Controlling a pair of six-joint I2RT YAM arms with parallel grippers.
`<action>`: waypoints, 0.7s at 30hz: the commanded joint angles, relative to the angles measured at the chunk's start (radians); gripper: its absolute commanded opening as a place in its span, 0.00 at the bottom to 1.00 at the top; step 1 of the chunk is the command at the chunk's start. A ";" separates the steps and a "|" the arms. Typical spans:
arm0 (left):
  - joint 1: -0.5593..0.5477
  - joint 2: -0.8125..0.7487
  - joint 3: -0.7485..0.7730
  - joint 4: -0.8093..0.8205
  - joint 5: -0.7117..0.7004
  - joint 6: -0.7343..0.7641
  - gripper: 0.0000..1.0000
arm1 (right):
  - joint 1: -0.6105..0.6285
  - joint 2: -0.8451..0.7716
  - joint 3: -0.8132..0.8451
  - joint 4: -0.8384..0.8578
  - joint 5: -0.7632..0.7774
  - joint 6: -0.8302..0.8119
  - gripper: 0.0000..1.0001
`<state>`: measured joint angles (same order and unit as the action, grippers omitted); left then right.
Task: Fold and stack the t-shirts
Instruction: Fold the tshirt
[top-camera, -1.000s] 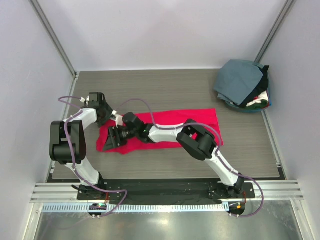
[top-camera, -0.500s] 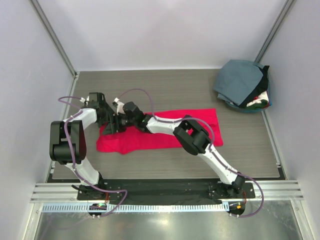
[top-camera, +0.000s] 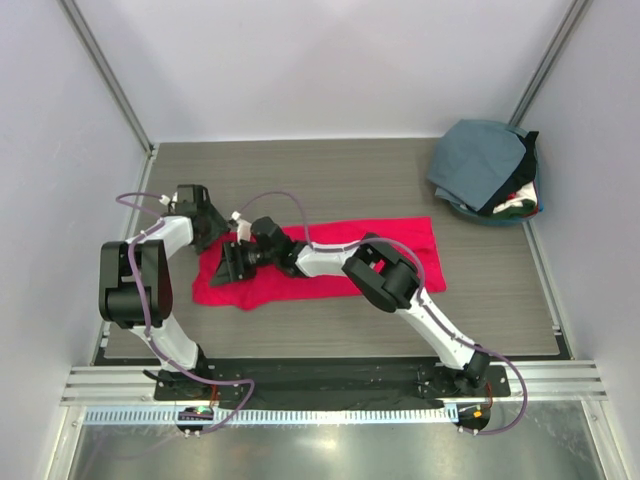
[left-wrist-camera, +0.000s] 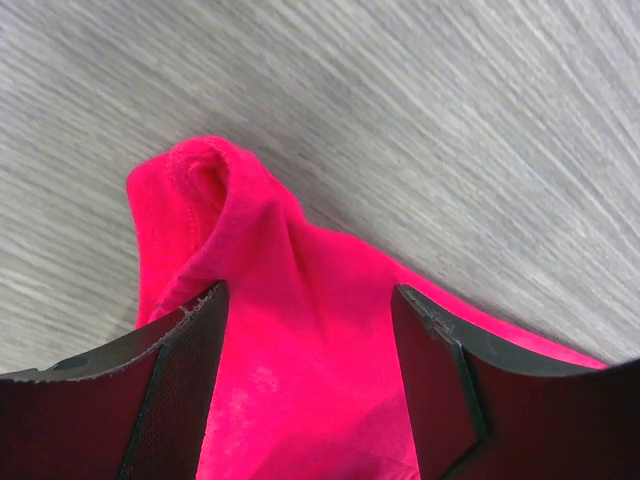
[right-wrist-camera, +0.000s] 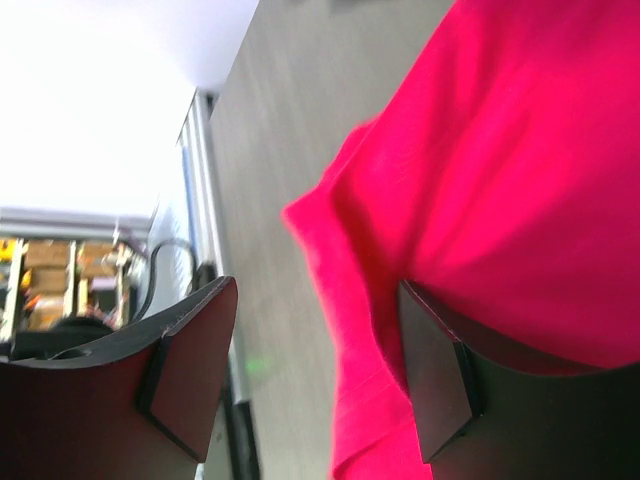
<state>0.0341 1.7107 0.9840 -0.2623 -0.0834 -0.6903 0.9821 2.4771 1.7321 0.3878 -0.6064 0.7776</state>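
A grey wood-grain worktop (top-camera: 330, 170) carries a red t-shirt (top-camera: 400, 240) laid lengthwise across its middle. A heap of other t-shirts (top-camera: 480, 170) sits in the far right corner. At the red shirt's left end, the left end effector (left-wrist-camera: 308, 298) is spread astride a raised fold. The right end effector (right-wrist-camera: 315, 290) is spread over the shirt's edge.

The top camera sits high behind the arm bases, looking down on the whole table (top-camera: 330, 170), with the left claw (top-camera: 208, 238) and right claw (top-camera: 226, 267) small and far. Each wrist camera rides just behind its claw, peering out between the dark fingers (left-wrist-camera: 180, 400) at very close range. All three share the left end of the red shirt (top-camera: 275, 290), beneath the claws.
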 joint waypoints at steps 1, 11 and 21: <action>0.020 0.047 0.022 0.017 0.008 0.015 0.68 | 0.061 -0.092 -0.051 -0.012 -0.064 0.014 0.70; 0.029 0.066 0.035 0.017 0.002 0.025 0.67 | 0.145 -0.181 -0.137 0.043 -0.111 0.049 0.70; 0.029 0.029 0.024 0.012 0.011 0.040 0.67 | 0.104 -0.374 -0.268 0.011 -0.043 -0.011 0.70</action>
<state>0.0502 1.7401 1.0134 -0.2466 -0.0715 -0.6724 1.1244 2.2410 1.5055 0.3801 -0.6781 0.7979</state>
